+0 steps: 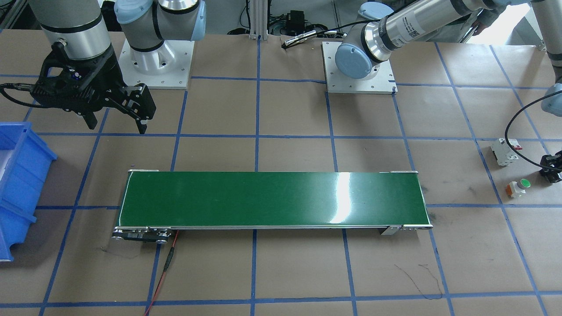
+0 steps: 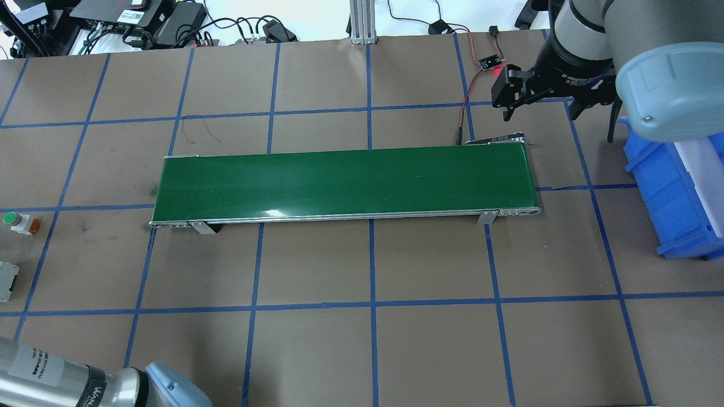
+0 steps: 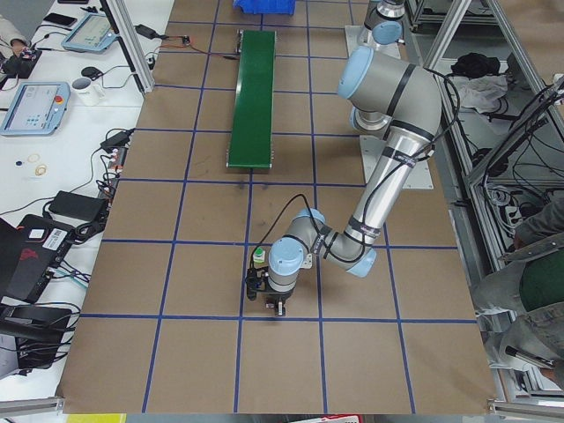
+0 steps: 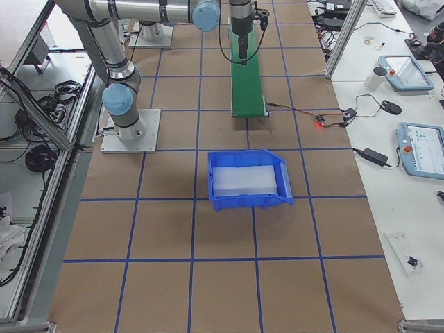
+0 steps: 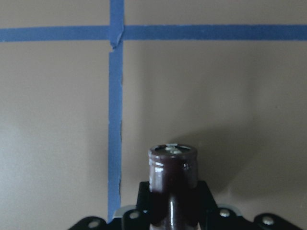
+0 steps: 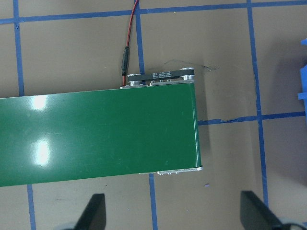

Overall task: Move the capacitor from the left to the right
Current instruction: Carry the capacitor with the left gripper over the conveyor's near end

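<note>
Capacitor (image 5: 172,177): seen only by the left wrist camera, lying on its side in the left claw (image 3: 266,301), whose two dark fingers press against its sleeve on either side. The left claw is judged to be clamped on it. Whether it touches the desk (image 1: 307,272) or hangs just above cannot be told.

Location: the far left end of the desk, well apart from the conveyor belt (image 1: 272,197). The white breaker (image 1: 505,151) and the green-capped push-button (image 1: 518,188) lie near the left claw, neither of them in it.

Right claw (image 1: 117,127): fingers spread wide apart and holding nothing. It hangs above the desk just beyond the right end of the belt (its wrist camera looks down on that belt end). The blue bin (image 1: 22,175) sits on the right side, near it.

Progress, as a judgement: the pick-up looks done, or all but done. The whole transfer remains. The capacitor has yet to reach the belt, whose green surface carries nothing, and nothing has reached the right side. Early stage.
</note>
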Action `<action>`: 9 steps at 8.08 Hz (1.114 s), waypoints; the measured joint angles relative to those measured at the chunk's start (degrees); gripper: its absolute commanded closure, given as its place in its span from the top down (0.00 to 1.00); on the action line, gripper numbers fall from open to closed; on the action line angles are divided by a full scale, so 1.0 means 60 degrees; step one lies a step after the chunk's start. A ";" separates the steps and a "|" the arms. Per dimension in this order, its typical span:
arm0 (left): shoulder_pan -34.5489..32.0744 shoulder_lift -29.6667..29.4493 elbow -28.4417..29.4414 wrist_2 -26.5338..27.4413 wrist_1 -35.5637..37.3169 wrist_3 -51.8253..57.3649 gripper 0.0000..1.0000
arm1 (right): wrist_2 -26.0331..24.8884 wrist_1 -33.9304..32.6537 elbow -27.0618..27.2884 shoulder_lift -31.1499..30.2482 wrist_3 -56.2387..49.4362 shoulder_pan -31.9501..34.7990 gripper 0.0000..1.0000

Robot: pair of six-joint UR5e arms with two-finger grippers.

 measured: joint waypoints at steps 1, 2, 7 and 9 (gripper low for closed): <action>-0.0016 0.0110 0.0005 0.0141 0.0116 -0.0032 0.00 | 0.0056 0.0000 0.0010 0.0000 0.0035 0.0000 1.00; -0.0056 0.0319 0.0010 0.0544 0.0228 -0.0070 0.00 | 0.0092 0.0000 0.0015 0.0000 0.0045 0.0000 1.00; -0.1884 0.2528 -0.0323 0.1182 -0.1018 -0.1354 0.00 | 0.0177 0.0006 0.0040 0.0000 0.0007 0.0011 1.00; -0.2910 0.3470 -0.1126 0.1351 -0.1467 -0.2228 0.00 | 0.0278 0.0013 0.0057 -0.0001 0.0005 0.0005 1.00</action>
